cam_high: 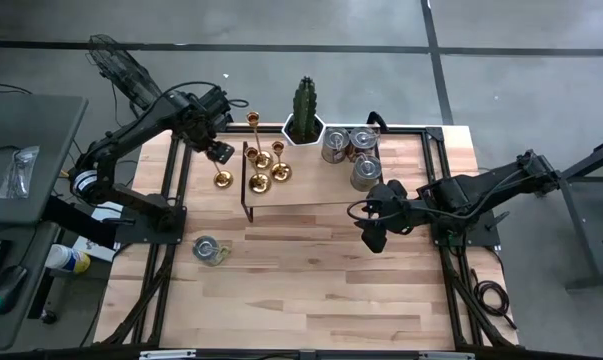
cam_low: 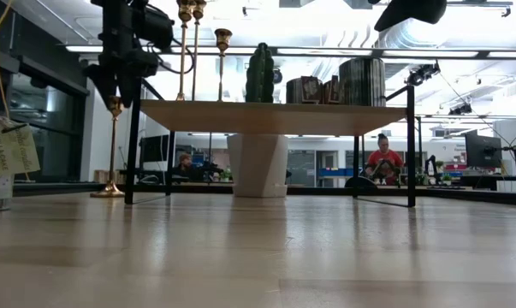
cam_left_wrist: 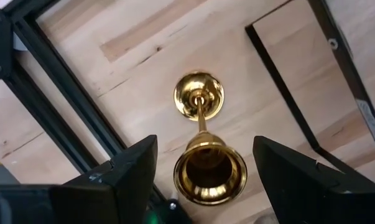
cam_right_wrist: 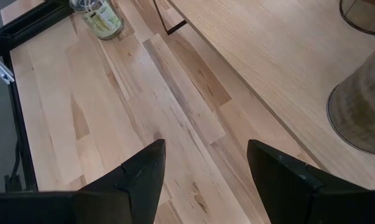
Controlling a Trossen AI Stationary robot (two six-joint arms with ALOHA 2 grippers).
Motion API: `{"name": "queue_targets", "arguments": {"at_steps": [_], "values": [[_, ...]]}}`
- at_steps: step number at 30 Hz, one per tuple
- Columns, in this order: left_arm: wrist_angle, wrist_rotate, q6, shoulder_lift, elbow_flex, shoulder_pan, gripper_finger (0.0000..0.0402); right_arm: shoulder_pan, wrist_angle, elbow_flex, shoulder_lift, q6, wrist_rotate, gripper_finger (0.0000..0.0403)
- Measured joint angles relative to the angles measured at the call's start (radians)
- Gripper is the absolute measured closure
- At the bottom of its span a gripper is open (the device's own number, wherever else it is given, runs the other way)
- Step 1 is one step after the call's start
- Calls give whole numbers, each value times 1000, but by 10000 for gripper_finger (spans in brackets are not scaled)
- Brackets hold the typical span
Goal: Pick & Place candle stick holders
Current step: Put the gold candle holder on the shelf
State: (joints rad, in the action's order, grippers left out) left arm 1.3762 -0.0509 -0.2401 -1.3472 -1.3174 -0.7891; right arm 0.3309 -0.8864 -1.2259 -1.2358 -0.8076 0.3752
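A tall gold candle stick holder stands on its round base on the table, just left of the low wooden shelf. My left gripper hangs open right above it. Its fingers stand on either side of the holder's cup without touching it; the low view shows the gripper just over the holder's top. Three more gold holders stand on the shelf's left end. My right gripper is open and empty, above the table in front of the shelf.
Behind the shelf stands a cactus in a white pot, and on the shelf three silver tins. A small glass jar with a tag stands on the table at the near left. The black frame rails run close beside the holder.
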Motion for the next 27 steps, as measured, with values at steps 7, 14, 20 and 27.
{"name": "queue_targets", "arguments": {"at_steps": [7, 14, 20, 27], "values": [[13, 0, 0, 0, 0, 0, 144, 0, 0, 0, 0, 0, 0, 183], [13, -1, -4, 0, 0, 0, 144, 0, 0, 0, 0, 0, 0, 183], [10, -1, -4, 0, 0, 0, 144, 0, 0, 0, 0, 0, 0, 183], [10, -1, -4, 0, 0, 0, 144, 0, 0, 0, 0, 0, 0, 183]]}}
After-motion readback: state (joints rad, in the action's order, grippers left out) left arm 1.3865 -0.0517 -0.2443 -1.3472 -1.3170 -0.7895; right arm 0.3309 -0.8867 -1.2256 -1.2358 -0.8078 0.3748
